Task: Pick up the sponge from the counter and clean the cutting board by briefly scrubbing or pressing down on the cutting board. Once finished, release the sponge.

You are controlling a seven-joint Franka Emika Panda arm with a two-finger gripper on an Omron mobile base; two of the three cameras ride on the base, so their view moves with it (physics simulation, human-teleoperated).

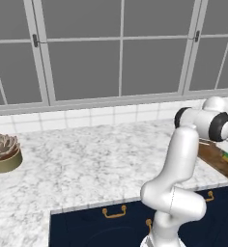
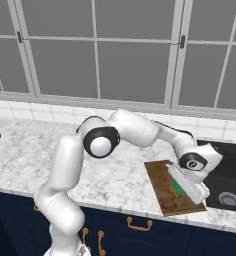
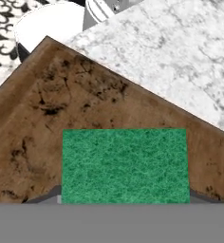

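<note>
Green sponge (image 3: 124, 165) gripped by claw (image 3: 123, 199), cutting board (image 3: 61, 109)

Wide bare surface (image 1: 96, 159) left of the cutting board (image 2: 165, 192); potted succulent (image 1: 4, 153) far left, sink (image 2: 230, 175) right.

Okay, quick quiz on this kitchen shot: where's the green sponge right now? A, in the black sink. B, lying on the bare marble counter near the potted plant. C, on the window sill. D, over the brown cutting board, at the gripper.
D: the sponge sits over the dark brown cutting board between the gripper fingers, with wood grain on three sides of it in the hand view.
</note>
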